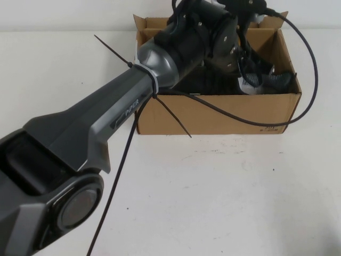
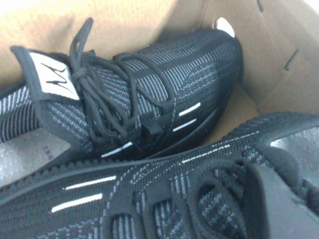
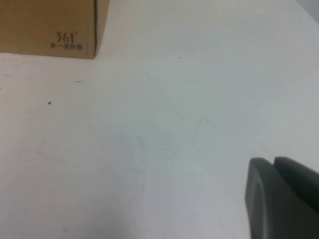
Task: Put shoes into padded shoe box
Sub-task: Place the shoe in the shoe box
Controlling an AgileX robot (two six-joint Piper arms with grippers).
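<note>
1. Two black knit shoes (image 2: pixel 149 114) with ribbed soles, lying side by side inside the brown corrugated shoe box (image 1: pixel 224 114).
2. Left gripper (image 1: pixel 242 64) reaching down into the box above the shoes; clenched or released, cannot tell.
3. Right gripper (image 3: pixel 281 199) low over the smooth white table (image 3: pixel 164 134), well away from the box's printed corner; grip state not visible.

black knit shoes (image 2: pixel 164 99) with white dashes; brown cardboard box (image 1: pixel 224 114); white table (image 1: pixel 224 192)

My left arm (image 1: pixel 160 69) hides most of the shoes (image 1: pixel 256 74) inside the box (image 1: pixel 224 114); my left tool is buried there, my right tool (image 3: pixel 284 199) cut off.
</note>
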